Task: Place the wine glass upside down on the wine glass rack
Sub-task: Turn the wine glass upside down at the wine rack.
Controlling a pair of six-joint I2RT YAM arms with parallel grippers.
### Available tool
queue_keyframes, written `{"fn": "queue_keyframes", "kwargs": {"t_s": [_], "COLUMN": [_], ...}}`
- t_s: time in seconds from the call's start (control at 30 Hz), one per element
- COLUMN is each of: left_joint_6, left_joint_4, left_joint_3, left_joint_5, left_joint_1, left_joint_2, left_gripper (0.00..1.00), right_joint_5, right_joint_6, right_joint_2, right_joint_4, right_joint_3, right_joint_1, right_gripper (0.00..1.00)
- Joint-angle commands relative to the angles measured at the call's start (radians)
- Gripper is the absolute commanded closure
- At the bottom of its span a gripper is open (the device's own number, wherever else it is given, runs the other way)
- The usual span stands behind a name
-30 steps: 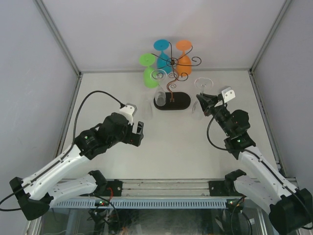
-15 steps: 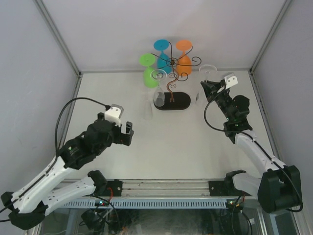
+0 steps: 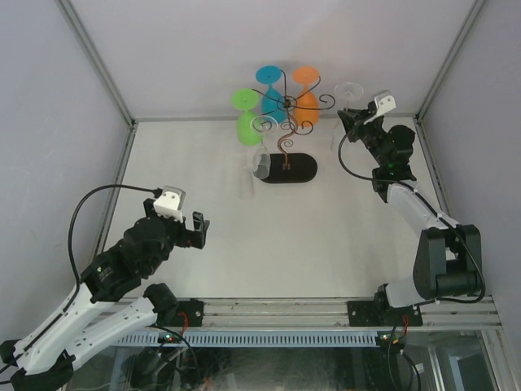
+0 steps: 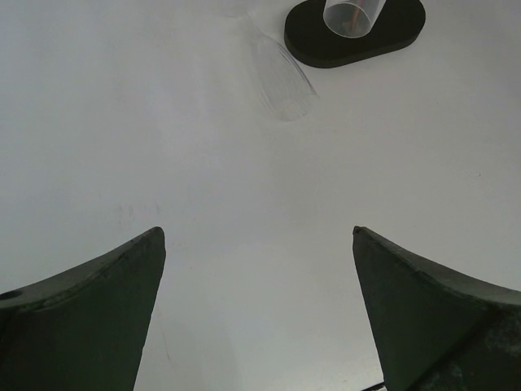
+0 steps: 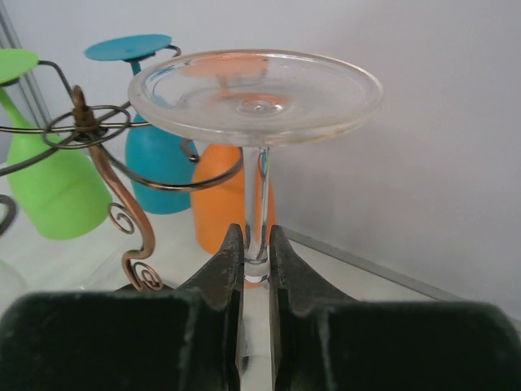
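My right gripper [image 5: 256,244] is pinched narrow on the stem of the glass [image 5: 256,94], grabbing it low down. The glass is upside down, foot on top and level, with the stem running straight down between my fingers [image 5: 221,273]. The bowl is below the gripper, so I can't see it in the wrist view.

From above, the right gripper [image 3: 348,120] is up off the bench [image 3: 326,220] at the far right. The foot of the glass [image 3: 348,89] sits just right of the rack [image 3: 285,110], beside its rightmost scroll arm. Can't tell if they touch.

In the wrist view the rack [image 5: 89,130] is off to my left. The orange glass [image 5: 220,199] is right behind the stem, then the blue glass [image 5: 155,171] and the green glass [image 5: 49,187], all hanging foot-up. A clear glass [image 3: 263,159] hangs over the black base [image 3: 301,169] too.

My left gripper [image 3: 198,230] is spread wide with nothing in it, over the near left of the bench and well apart from the rack.
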Motion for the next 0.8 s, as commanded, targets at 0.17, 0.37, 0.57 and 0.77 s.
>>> {"fn": "queue_keyframes", "kwargs": {"t_s": [0.17, 0.37, 0.57, 0.77], "left_joint_6": [0.021, 0.019, 0.017, 0.018], "left_joint_4": [0.039, 0.034, 0.029, 0.027], "left_joint_3": [-0.014, -0.013, -0.011, -0.011], "left_joint_5": [-0.015, -0.028, -0.039, -0.042], "left_joint_1": [0.005, 0.006, 0.006, 0.006], "left_joint_2": [0.038, 0.045, 0.051, 0.059], "left_gripper": [0.00, 0.00, 0.00, 0.00], "right_joint_5": [-0.137, -0.211, -0.270, -0.321], "right_joint_6": [-0.013, 0.003, 0.008, 0.035], "right_joint_2": [0.135, 0.218, 0.278, 0.318], "right_joint_4": [0.042, 0.041, 0.042, 0.056], "right_joint_3": [0.169, 0.254, 0.303, 0.332], "right_joint_1": [-0.039, -0.038, -0.039, -0.038], "right_gripper": [1.00, 1.00, 1.00, 1.00]}}
